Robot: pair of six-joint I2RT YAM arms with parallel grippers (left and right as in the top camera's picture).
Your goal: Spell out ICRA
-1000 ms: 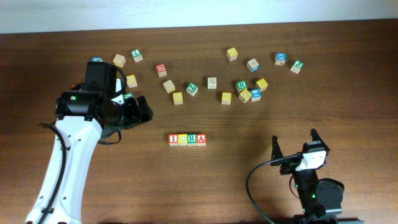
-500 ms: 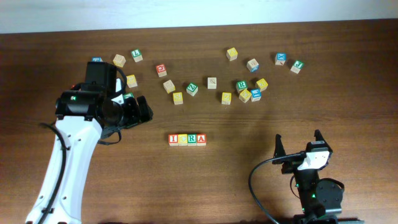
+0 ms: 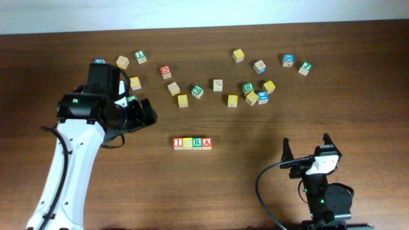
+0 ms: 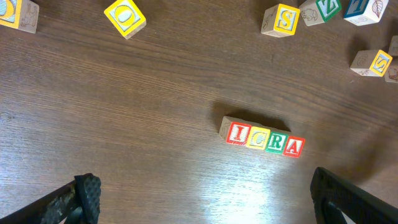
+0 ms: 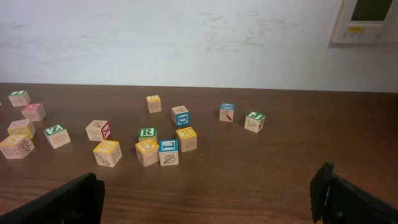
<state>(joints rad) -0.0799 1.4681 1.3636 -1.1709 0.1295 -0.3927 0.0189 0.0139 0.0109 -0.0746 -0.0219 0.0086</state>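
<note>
A row of four letter blocks (image 3: 192,143) lies mid-table, reading I, C, R, A in the left wrist view (image 4: 263,137): red I, yellow C, green R, red A, touching side by side. My left gripper (image 3: 148,112) hovers up and to the left of the row; its fingers (image 4: 205,198) are wide open with nothing between them. My right gripper (image 3: 305,150) hovers at the front right, open and empty; its fingers (image 5: 208,193) frame bare wood.
Several loose letter blocks are scattered across the far half of the table (image 3: 358,76), from a left group (image 3: 122,62) to a right cluster (image 3: 255,94) and two at far right (image 3: 296,64). A white wall (image 5: 186,37) stands behind.
The right arm has barely moved compared with one second ago. The left arm and the blocks have not moved.
</note>
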